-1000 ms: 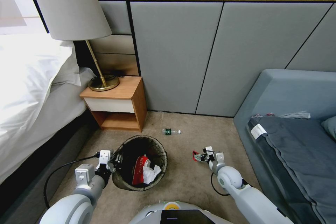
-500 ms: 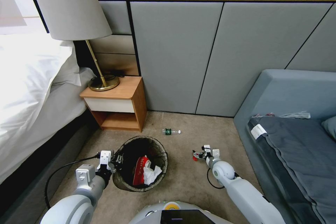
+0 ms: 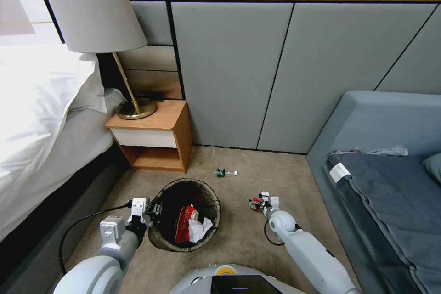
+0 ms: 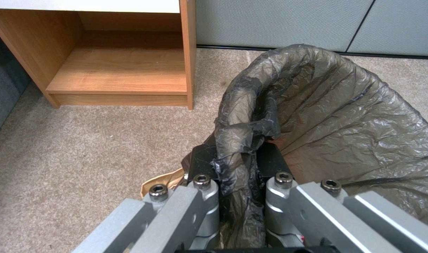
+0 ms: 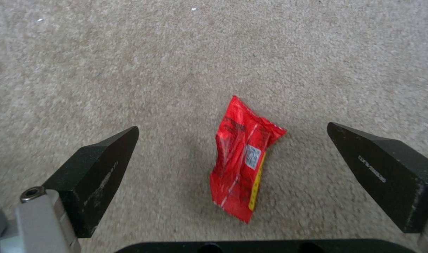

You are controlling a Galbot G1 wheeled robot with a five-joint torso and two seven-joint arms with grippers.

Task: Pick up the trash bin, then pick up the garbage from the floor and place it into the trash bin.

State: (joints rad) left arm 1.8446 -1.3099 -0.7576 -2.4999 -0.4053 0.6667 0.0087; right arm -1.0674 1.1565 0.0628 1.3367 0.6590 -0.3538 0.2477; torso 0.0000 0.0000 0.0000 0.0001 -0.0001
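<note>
The trash bin [image 3: 209, 197], lined with a dark bag [image 4: 345, 116], hangs just off the carpet with my left gripper [image 3: 153, 211] shut on its left rim [image 4: 242, 147]. Inside it lie a red wrapper [image 3: 183, 223] and white paper [image 3: 198, 228]. My right gripper [image 3: 258, 203] hovers low over the carpet, open, its black fingers [image 5: 101, 168] standing either side of a crumpled red wrapper [image 5: 244, 161] that lies flat on the floor. A small clear bottle with a green label [image 3: 224, 172] lies on the carpet farther off, near the wall.
A wooden nightstand [image 3: 154, 140] with a brass lamp [image 3: 135, 109] stands at the back left beside the bed [image 3: 41, 119]. A grey sofa [image 3: 386, 183] fills the right side. Padded wall panels [image 3: 275, 73] close the far end of the carpet [image 3: 243, 239].
My right gripper has come down closer to the carpet, staying over the red wrapper. The left gripper and the bin have held still.
</note>
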